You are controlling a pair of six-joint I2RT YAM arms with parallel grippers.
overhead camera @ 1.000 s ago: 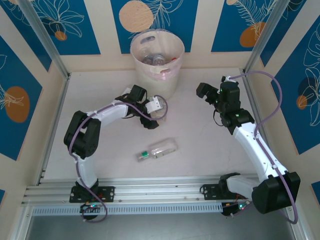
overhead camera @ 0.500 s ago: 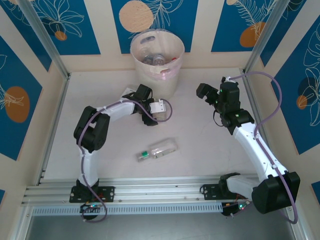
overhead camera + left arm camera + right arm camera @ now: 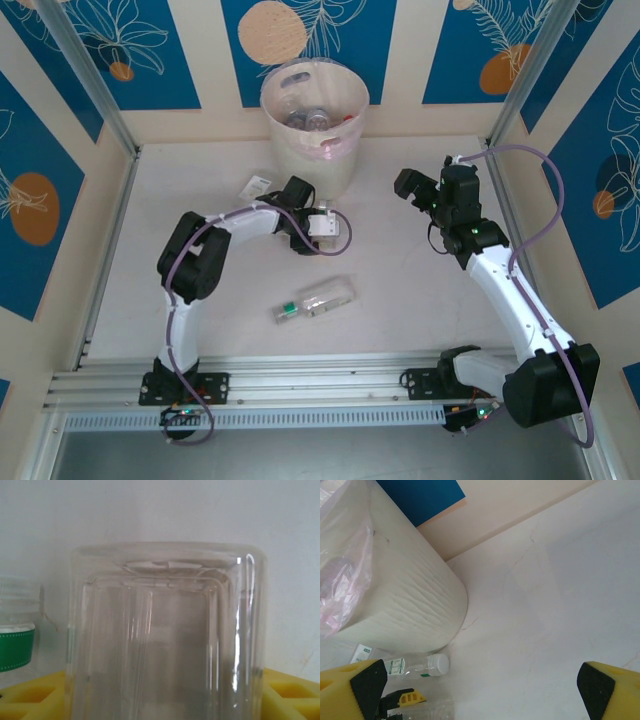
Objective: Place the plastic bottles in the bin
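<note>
1. My left gripper (image 3: 322, 226) is low over the table, just in front of the foot of the bin (image 3: 292, 150). Its yellow fingers (image 3: 292, 692) stand on both sides of a clear bottle (image 3: 167, 640). Whether they truly press it or leave a gap, I cannot tell.
2. First risk, as I judge it: the bottle wall is smooth and thin. With a weak or off-centre hold it can slip out during the lift and roll away.
3. Second risk: the bin is tall and very near. If I rise too little, the bottle or my wrist can hit its wall, or the bottle can fall outside the rim.
4. Third risk: a neighbour bottle with green label (image 3: 15, 630) lies just beside, at the left of my wrist view. My finger may knock it.
5. Position: the clear bottle sits between my left fingers, close to the wrist camera, with the bin just beyond. Another bottle with green cap (image 3: 315, 300) lies on the table nearer my bases, apart from both hands.
6. My right gripper (image 3: 408, 186) hangs to the right of the bin with its jaws wide apart, holding nothing.
</note>
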